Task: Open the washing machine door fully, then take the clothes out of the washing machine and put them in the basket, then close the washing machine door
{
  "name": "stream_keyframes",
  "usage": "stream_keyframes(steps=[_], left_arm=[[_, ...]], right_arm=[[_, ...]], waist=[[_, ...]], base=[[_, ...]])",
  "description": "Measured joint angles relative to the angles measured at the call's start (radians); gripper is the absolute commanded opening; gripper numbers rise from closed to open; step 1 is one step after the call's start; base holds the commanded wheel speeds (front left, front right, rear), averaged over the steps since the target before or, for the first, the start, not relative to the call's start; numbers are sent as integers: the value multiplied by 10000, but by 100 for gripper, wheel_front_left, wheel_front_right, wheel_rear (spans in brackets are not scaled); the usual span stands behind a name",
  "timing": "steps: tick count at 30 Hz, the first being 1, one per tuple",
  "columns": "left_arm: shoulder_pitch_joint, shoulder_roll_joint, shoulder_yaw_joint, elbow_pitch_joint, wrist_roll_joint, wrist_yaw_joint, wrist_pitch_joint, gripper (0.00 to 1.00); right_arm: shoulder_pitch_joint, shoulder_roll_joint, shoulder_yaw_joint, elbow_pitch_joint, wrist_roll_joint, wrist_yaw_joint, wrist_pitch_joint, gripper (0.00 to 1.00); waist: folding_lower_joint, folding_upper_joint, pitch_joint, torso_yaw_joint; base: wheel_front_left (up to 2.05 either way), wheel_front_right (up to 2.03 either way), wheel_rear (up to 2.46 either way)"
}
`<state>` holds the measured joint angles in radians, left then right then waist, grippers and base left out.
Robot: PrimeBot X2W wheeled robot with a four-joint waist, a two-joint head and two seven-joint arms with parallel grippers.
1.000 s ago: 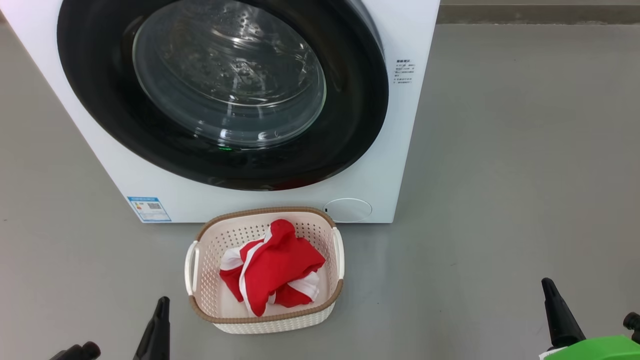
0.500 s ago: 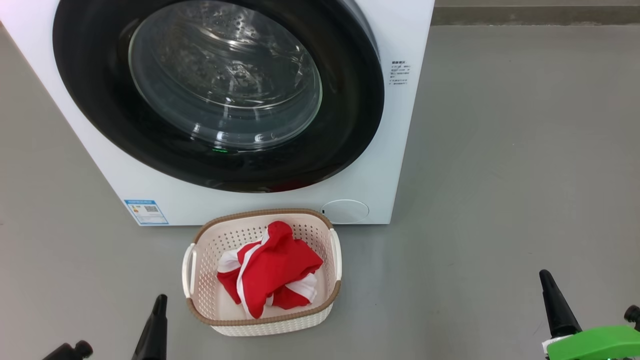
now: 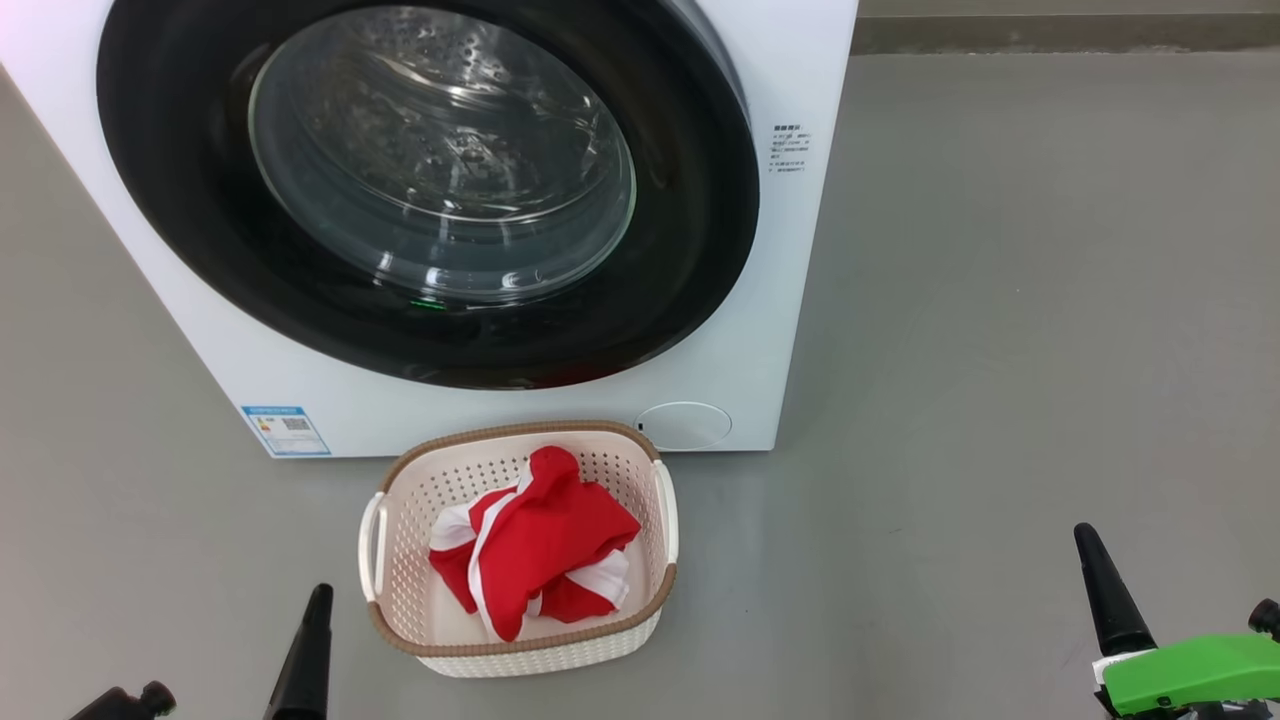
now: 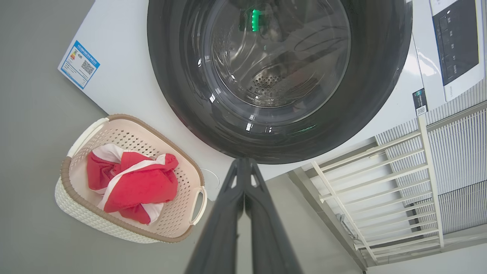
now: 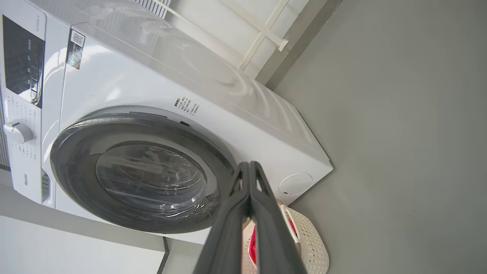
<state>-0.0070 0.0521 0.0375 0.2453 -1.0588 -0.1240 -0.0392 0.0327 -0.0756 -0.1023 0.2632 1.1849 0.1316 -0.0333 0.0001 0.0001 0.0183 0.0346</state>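
Note:
The white washing machine (image 3: 760, 300) stands ahead with its round black-rimmed door (image 3: 430, 190) closed flat against the front. The cream basket (image 3: 400, 620) sits on the floor right in front of it, and the red and white clothes (image 3: 540, 545) lie bunched inside. My left gripper (image 3: 318, 598) is shut at the lower left, left of the basket, holding nothing. Far to the basket's right, my right gripper (image 3: 1085, 535) is also shut and empty. The left wrist view shows the door (image 4: 380, 76), the basket (image 4: 72, 205) and the clothes (image 4: 140, 186). The right wrist view shows the door (image 5: 76, 167) and basket (image 5: 312, 243).
Grey floor (image 3: 1000, 350) spreads wide to the right of the machine. A round white flap (image 3: 685, 425) sits low on the machine's front, and a blue label (image 3: 285, 430) at its lower left. A white slatted frame (image 4: 380, 190) leans near the wall beside the machine.
The head camera has shifted, so the whole scene sits slightly lower and to the left. My right gripper's tip shows a little higher. Door, basket and clothes keep their places.

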Motion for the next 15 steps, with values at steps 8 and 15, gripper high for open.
stream_keyframes(steps=[8, 15], left_arm=[[-101, -10, 54, 54, -892, 0, 232, 0], [-190, -31, 121, 67, -1732, 0, 474, 0]], right_arm=[[-148, 79, -54, 8, 650, 0, 209, 0], [-215, 127, -102, 13, 1308, 0, 437, 0]], waist=[[0, 0, -25, -56], [0, 0, -49, -112]], base=[[0, 0, 0], [0, 0, 0]])
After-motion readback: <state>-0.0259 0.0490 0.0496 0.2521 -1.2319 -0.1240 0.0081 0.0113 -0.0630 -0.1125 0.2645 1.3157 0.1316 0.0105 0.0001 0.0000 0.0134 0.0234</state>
